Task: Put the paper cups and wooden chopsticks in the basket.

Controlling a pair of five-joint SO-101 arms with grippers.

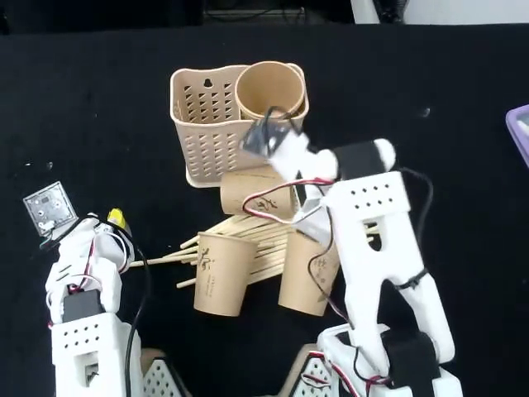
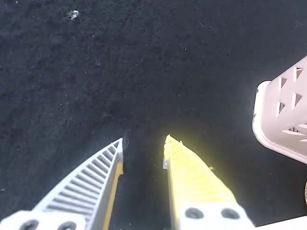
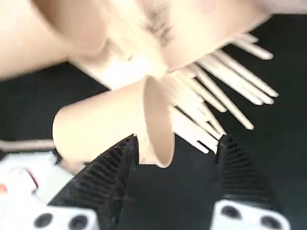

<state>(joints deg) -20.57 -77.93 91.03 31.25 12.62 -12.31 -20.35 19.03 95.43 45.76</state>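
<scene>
Nearest the arm bases, the left gripper (image 2: 144,141), with one white finger and one yellow, hangs low over the black table (image 1: 99,99) on the left side. Its fingers are parted around a bare gap and grasp nothing. A small square silver plate (image 1: 50,207) is fixed to its wrist. In the middle, two brown paper cups rest on a loose heap of pale wooden chopsticks (image 1: 248,240), their wider ends turned toward the far side. These are the left near cup (image 1: 221,273) and the right near cup (image 1: 307,277). The white right arm (image 1: 380,248) passes over the right near cup and hides part of it, and red wires trail across it. Beyond the heap, a third paper cup (image 1: 252,192) lies on its side just in front of the beige perforated plastic basket (image 1: 207,124), partly covered by the same arm. The right gripper (image 3: 178,139), with black ribbed fingers, hovers by the far, open end of the right near cup. Its fingers are spread wide and hold nothing, and in its own view a lying cup's rim and the fanned chopstick ends show past them. The basket stands upright farther back. A fourth paper cup (image 1: 269,87) stands mouth up in its right half. A purple object (image 1: 519,132) sits well apart at the table's right edge.
</scene>
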